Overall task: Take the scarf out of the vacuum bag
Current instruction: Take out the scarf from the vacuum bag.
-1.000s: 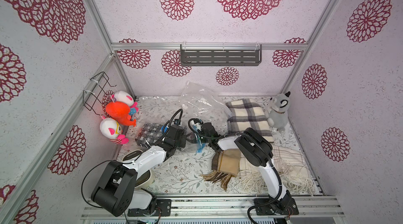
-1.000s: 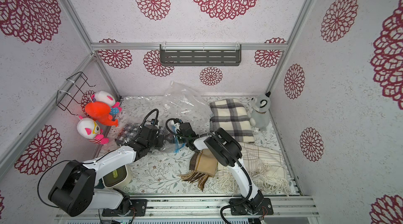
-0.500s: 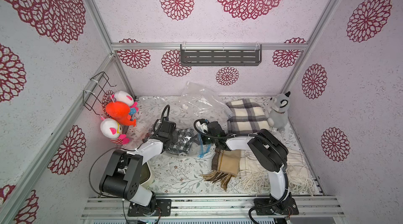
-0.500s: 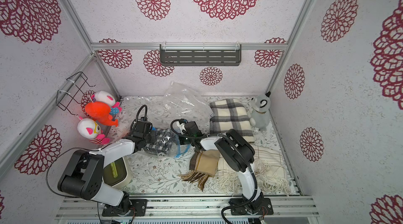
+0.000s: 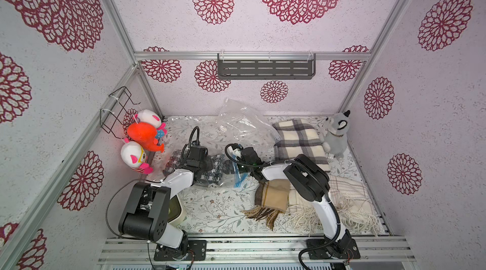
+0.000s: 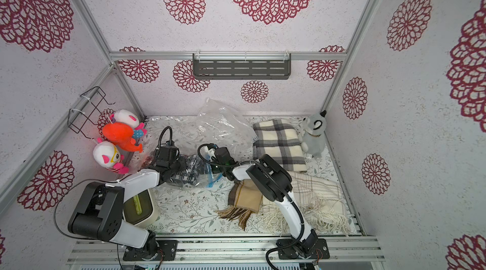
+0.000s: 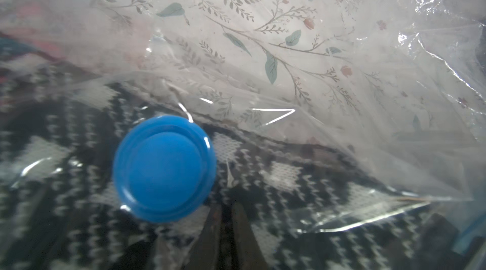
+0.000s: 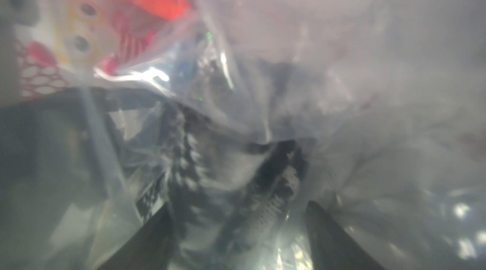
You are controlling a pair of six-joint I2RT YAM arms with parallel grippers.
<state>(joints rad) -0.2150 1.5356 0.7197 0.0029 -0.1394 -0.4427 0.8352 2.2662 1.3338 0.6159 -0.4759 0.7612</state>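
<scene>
The clear vacuum bag lies left of centre on the floral table, seen in both top views. The black-and-white knit scarf is inside it. My left gripper rests on the bag over the scarf, beside the blue valve. Its jaws stand almost together, pinching the film. My right gripper is at the bag's blue-zip mouth. Its fingers are spread wide, with the scarf bunched between and ahead of them, not gripped.
A second, empty clear bag lies at the back. A plaid blanket and a grey plush are back right. Brown and cream fringed scarves lie front right. Plush toys hang left, and a cream bin sits under the left arm.
My right gripper has gone from shut to wide open. My left arm has drawn back to the left. The scarf's dark bulk now lies further right, between the two grippers.
</scene>
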